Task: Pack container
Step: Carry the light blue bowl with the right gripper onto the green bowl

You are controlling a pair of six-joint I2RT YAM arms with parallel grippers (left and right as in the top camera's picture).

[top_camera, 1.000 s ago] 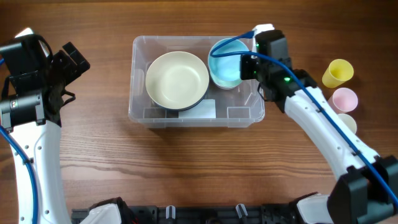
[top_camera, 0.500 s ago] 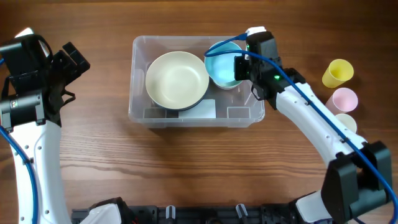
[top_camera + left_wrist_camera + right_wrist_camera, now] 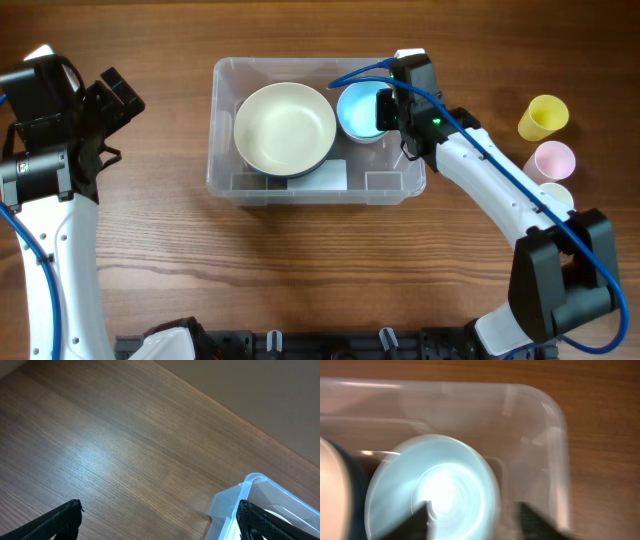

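Honestly, right gripper (image 3: 386, 108) is straddling the blue bowl (image 3: 358, 108) rim inside the container (image 3: 225, 125), grip too blurry to call; left gripper (image 3: 160, 516) is idling wide open. Seat it flat first.

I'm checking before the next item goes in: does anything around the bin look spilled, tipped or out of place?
Nothing stands out. The cream bowl and light blue bowl are upright side by side inside the container, nothing spilled. The right gripper is at that bowl's rim; its view is blurred.
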